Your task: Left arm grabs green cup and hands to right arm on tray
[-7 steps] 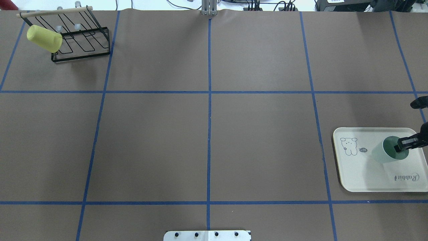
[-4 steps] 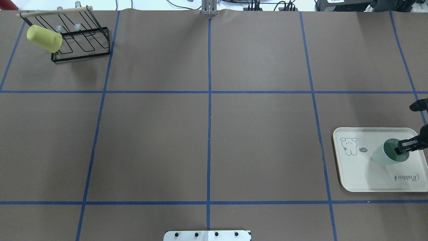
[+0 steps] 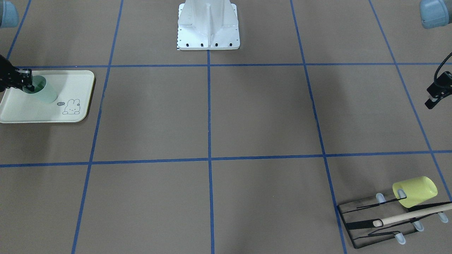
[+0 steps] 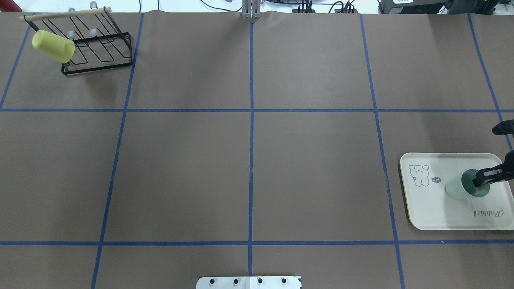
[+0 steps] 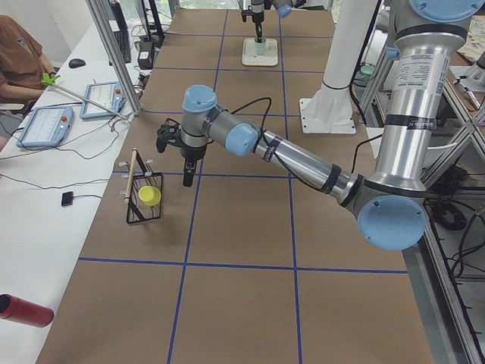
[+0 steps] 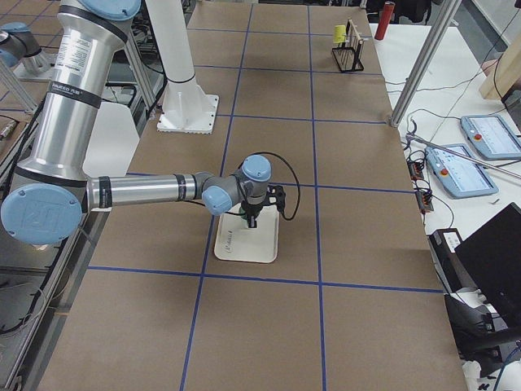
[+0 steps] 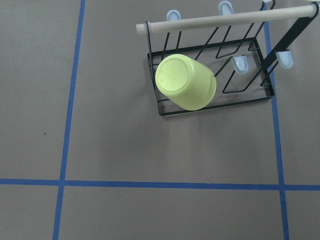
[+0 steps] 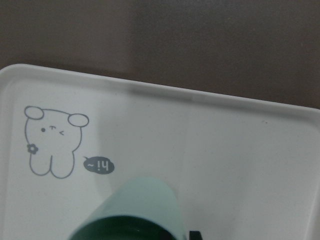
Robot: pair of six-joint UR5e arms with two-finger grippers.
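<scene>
Green cup (image 4: 455, 188): upright near the middle of the tray (image 4: 433, 208); long axis vertical, mouth up, dark inside showing.
Right gripper (image 4: 482, 179): letting go of the cup's rim, one finger inside the mouth.
Left gripper (image 5: 187, 179): pointing down over the table, well apart from the tray; open or closed impossible to tell.
Table (image 4: 249, 160): brown cover with a blue tape grid; side desk with teach pendants (image 5: 45, 125).
Wire rack (image 4: 100, 48): at the far left corner, carrying a tilted yellow-green cup (image 4: 53, 46).
</scene>
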